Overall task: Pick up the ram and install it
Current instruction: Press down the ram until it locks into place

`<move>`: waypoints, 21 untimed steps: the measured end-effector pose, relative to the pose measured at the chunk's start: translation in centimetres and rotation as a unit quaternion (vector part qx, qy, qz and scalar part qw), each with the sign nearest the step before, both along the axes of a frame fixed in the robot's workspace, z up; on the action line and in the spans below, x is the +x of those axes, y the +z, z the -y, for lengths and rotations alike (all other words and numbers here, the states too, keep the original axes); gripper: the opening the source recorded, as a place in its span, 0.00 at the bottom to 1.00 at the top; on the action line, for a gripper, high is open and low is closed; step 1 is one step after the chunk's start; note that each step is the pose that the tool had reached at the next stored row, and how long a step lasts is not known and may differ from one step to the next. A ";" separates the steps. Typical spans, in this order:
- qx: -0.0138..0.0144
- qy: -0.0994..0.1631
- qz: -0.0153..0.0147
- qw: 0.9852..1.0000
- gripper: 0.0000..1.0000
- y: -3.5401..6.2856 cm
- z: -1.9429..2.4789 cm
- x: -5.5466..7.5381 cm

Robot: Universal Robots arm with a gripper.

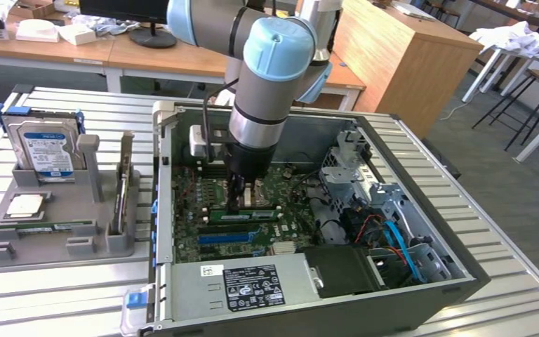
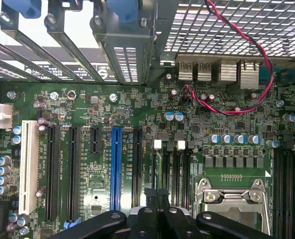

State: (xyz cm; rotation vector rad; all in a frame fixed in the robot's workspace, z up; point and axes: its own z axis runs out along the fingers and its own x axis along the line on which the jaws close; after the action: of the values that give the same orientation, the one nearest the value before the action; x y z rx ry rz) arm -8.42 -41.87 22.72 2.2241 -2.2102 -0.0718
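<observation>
The ram (image 1: pixel 253 214) is a thin green stick lying across the motherboard (image 1: pixel 283 189) inside the open computer case (image 1: pixel 410 161), standing edge-up in a slot. My gripper (image 1: pixel 242 202) reaches straight down into the case, its tips right at the stick's upper edge near its middle. Whether they touch it I cannot tell. In the wrist view the gripper (image 2: pixel 157 195) is shut, the black fingers (image 2: pixel 148 211) pressed together with nothing between them, over black slots with white clips (image 2: pixel 157 144). A blue slot (image 2: pixel 116 164) runs beside them.
On the exterior view's left a grey holder (image 1: pixel 54 242) carries a hard drive (image 1: pixel 45 144), a second green stick (image 1: pixel 45 226) lying flat and an upright card (image 1: pixel 120 189). The case also holds a power supply (image 1: pixel 241 284), drive cage (image 1: pixel 358 175), cables and a CPU socket (image 2: pixel 232 204).
</observation>
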 end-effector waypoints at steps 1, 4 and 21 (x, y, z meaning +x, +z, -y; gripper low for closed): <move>0.000 0.000 0.000 1.000 0.10 0.00 0.00 0.0; 0.000 0.000 0.000 1.000 0.10 -0.03 0.00 0.0; 0.000 0.000 0.000 1.000 0.10 -0.37 0.00 0.0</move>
State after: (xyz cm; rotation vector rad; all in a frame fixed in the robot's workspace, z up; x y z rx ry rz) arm -8.42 -41.87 22.35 2.2239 -2.2101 -0.0716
